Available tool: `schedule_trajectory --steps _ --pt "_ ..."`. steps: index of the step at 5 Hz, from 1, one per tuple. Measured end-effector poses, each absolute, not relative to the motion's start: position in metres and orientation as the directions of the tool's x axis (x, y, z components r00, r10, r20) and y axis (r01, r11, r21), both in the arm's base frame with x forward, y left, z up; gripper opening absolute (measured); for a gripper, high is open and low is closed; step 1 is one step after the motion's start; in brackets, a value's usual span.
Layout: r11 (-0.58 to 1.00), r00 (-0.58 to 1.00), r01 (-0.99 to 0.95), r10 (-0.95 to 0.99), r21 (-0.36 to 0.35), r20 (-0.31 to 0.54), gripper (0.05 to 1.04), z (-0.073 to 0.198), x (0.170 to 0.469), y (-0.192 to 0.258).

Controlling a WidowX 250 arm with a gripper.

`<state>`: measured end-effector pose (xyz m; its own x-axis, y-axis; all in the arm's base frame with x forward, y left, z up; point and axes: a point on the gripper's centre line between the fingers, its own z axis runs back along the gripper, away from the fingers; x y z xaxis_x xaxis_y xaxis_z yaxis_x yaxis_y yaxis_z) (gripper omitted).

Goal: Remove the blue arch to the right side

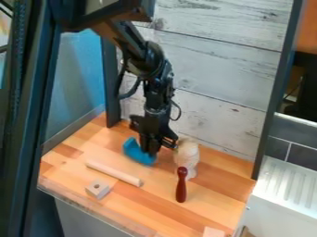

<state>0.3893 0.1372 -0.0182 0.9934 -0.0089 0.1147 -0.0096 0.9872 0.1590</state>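
The blue arch (pixel 132 150) lies on the left back part of the wooden surface, its curved side toward the lower left. Hanging down from above, the black gripper (pixel 149 151) has its tip at the arch's right side and overlaps part of it. The gripper hides that part of the arch, and whether it grips the arch cannot be told.
A pale, lumpy object (pixel 187 158) stands right of the gripper, with a dark red handle-shaped piece (pixel 180 185) in front. Toward the front left lie a wooden rod (pixel 114 174) and a holed block (pixel 97 189). Another light block (pixel 213 232) sits at the front right edge.
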Motion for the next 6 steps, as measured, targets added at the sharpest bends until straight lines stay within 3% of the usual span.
schedule_trajectory --steps 2,3,4,5,6 --pt "0.989 0.993 -0.011 -0.007 0.150 0.117 0.175 -0.023 0.393 0.135" --pt "0.990 0.991 -0.001 -0.017 0.138 0.129 0.410 -0.023 0.395 0.133" --pt "0.993 0.991 0.013 -0.028 0.114 0.132 0.726 -0.024 0.395 0.130" --pt "0.997 0.986 -0.007 -0.007 0.082 0.165 0.982 -0.007 0.392 0.145" --pt "0.996 0.975 -0.081 0.072 0.034 0.212 1.004 0.024 0.379 0.176"
